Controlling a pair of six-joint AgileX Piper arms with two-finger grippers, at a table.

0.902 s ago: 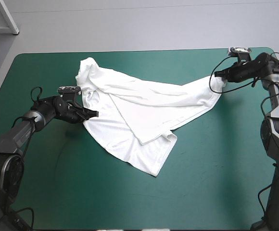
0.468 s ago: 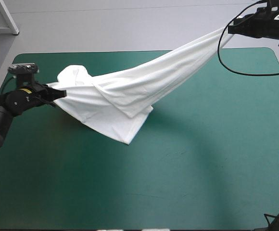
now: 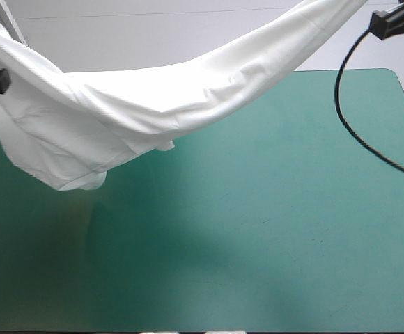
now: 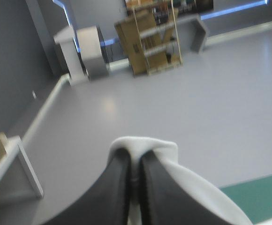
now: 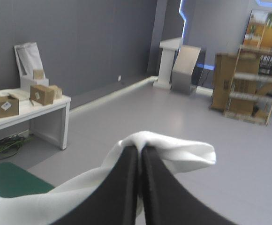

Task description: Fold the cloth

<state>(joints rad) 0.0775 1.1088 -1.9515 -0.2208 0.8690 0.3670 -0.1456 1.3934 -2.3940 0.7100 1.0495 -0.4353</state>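
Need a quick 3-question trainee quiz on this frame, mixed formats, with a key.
1. Short answer: does the bulk of the T-shirt sag toward the left gripper or the right gripper?
2. True or false: the T-shirt lies spread flat on the table.
3. Multiple choice: how do the fingers stand? A) both grippers open; B) left gripper shut on the T-shirt, right gripper open; C) both shut on the T-shirt.

Key
1. The left gripper. The wide, loose part hangs at that end.
2. False. It hangs stretched between the two raised grippers.
3. C. In each wrist view, white cloth is pinched between the fingers.
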